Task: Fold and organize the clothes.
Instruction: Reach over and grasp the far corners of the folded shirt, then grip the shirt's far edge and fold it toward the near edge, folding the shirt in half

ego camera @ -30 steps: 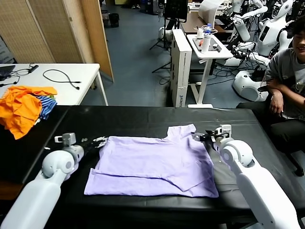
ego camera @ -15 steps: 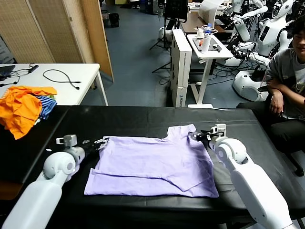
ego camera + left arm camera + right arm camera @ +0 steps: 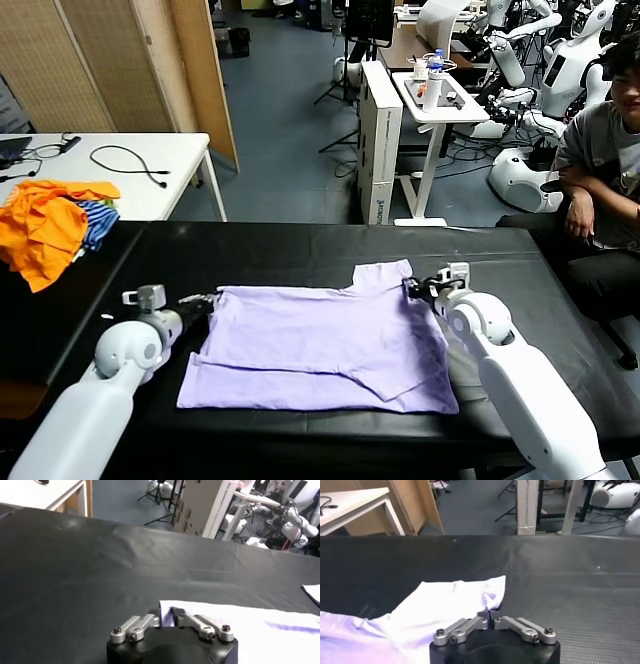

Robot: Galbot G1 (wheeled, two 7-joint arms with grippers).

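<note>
Both hands have closed since the earlier frame, when their fingers stood spread beside the shirt's far corners. Now the left hand (image 3: 207,299) is pinching the far left corner of the shirt (image 3: 320,345), its fingers pressed together on a bit of pale cloth, as the left wrist view (image 3: 166,618) shows. The right hand (image 3: 412,288) is likewise pinching the shirt's edge at the far right, just beside the short sleeve that sticks out toward the back; in the right wrist view (image 3: 489,616) its fingers meet on the cloth's edge. The shirt, pale lavender, lies spread flat on the black table (image 3: 300,250), near the front edge and between the two arms, with a fold line running across its lower part and a diagonal crease toward the right. Its lower right corner lies near the table's front edge. At the far left of the table sits a heap (image 3: 50,225) of orange and blue-striped clothes, well apart from the shirt. Behind it stands a white desk with a black cable (image 3: 130,160) on top. A seated person (image 3: 600,170) in a grey top is at the right, beyond the table's end.
</note>
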